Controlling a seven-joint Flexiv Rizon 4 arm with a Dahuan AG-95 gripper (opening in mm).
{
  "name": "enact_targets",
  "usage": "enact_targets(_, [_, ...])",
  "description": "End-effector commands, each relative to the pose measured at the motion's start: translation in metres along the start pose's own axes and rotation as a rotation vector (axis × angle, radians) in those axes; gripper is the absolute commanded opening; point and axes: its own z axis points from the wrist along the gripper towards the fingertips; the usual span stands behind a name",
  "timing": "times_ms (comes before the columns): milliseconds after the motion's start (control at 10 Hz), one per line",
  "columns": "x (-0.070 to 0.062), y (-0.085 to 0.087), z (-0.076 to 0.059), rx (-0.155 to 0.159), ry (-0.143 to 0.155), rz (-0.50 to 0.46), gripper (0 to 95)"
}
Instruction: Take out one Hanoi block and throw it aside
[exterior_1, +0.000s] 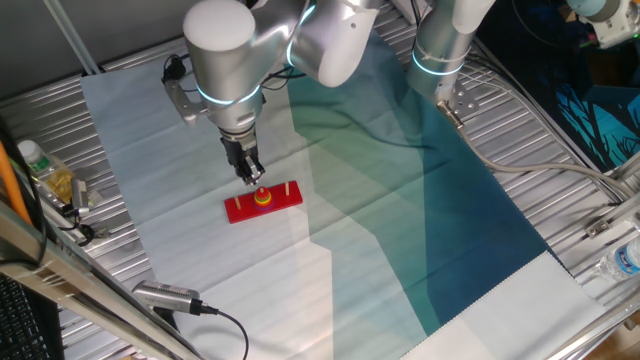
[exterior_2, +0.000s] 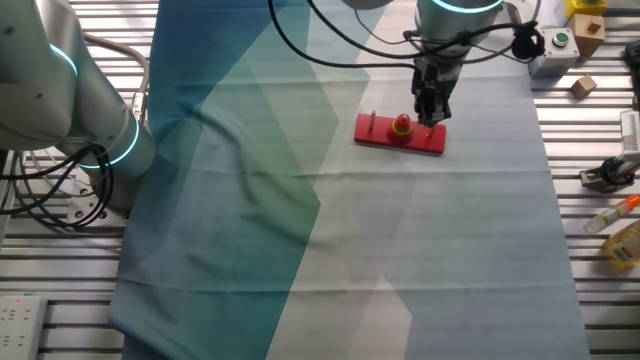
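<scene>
The Hanoi block (exterior_1: 262, 193) is a tiny red ring. It sits on a wider yellow disc (exterior_1: 262, 199) on the middle peg of the flat red base (exterior_1: 280, 198). In the other fixed view the block (exterior_2: 402, 121) tops the yellow disc (exterior_2: 402, 129) on the base (exterior_2: 378, 134). My gripper (exterior_1: 252, 177) points down, just above and beside the block without touching it. Its fingers stand a little apart with nothing between them. In the other fixed view the gripper (exterior_2: 431, 115) hangs over the base's right end.
Thin bare pegs (exterior_1: 287, 187) stand at the ends of the base. A blue-green cloth (exterior_1: 420, 200) covers the table. A plastic bottle (exterior_1: 35, 160) and clutter lie at the left edge, a cable plug (exterior_1: 165, 296) in front, and small boxes (exterior_2: 585, 25) at the far corner.
</scene>
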Motion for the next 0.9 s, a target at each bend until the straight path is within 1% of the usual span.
enact_targets(100, [0.0017,-0.0011,-0.0005,0.004,-0.011,-0.008,19.0])
enact_targets(400, [0.0017,-0.0011,-0.0005,0.006,-0.004,-0.015,19.0])
enact_targets(500, [0.0017,-0.0011,-0.0005,-0.001,0.006,-0.020,19.0])
enact_targets(600, [0.0017,-0.0011,-0.0005,-0.006,0.029,-0.023,19.0])
enact_targets(700, [0.0017,-0.0011,-0.0005,-0.012,0.062,-0.022,19.0])
enact_targets(900, [0.0017,-0.0011,-0.0005,-0.016,0.091,-0.017,19.0])
